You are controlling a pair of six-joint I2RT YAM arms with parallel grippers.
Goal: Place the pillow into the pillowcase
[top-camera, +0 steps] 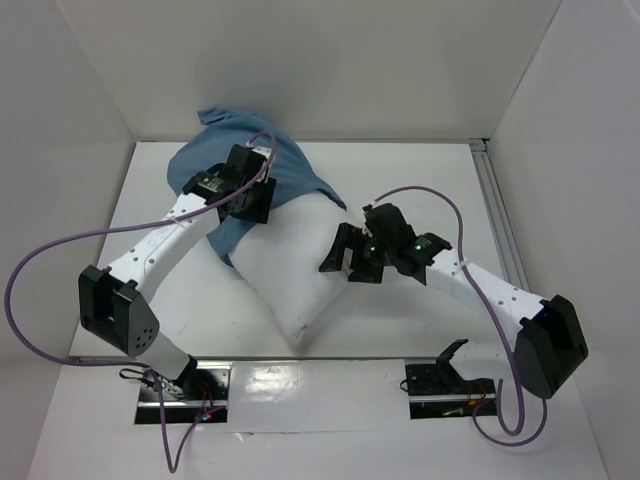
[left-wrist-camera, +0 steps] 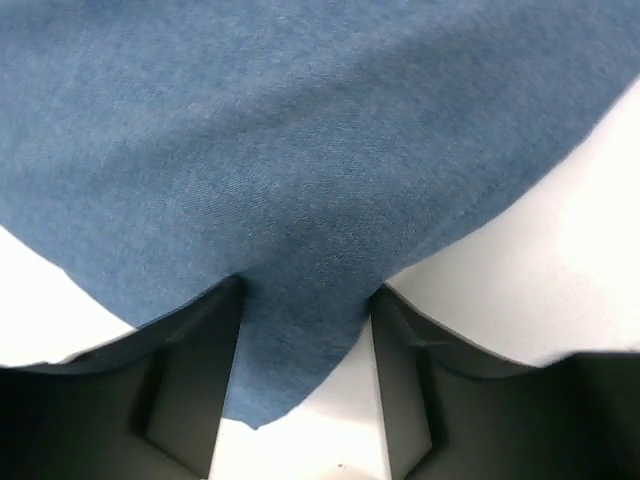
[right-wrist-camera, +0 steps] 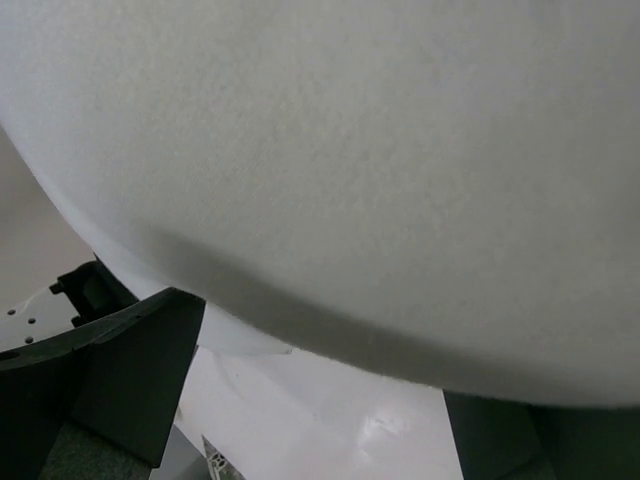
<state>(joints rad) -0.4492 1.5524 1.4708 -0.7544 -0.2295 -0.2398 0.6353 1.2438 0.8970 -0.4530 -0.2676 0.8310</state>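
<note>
The large plump white fabric pillow [top-camera: 288,275] lies slantwise at the middle of the white table [top-camera: 410,180], between the two arms. One pointed corner aims toward the near edge. Its far end is tucked under the soft, wrinkled dusty-blue cloth pillowcase [top-camera: 225,150]. The pillowcase covers only that far end and bunches up toward the back wall on the left; most of the pillow is bare.

The left gripper [top-camera: 258,205] sits on the blue hem, right where cloth meets pillow. In the left wrist view its dark fingers [left-wrist-camera: 195,350] stand narrowly apart, with a creased fold of the pillowcase [left-wrist-camera: 300,180] drawn down between them and touching both, and they are closing on the cloth.

The right gripper [top-camera: 338,258] is at the pillow's right flank, touching it. In the right wrist view its fingers [right-wrist-camera: 130,370] are spread wide, and the pillow's [right-wrist-camera: 340,170] rounded bulge fills the frame above them. I cannot tell whether they squeeze it.

A thin purple cable [top-camera: 30,270] loops out from the left arm, and another [top-camera: 440,195] arcs over the right arm. White walls [top-camera: 300,60] enclose the table on three sides.
</note>
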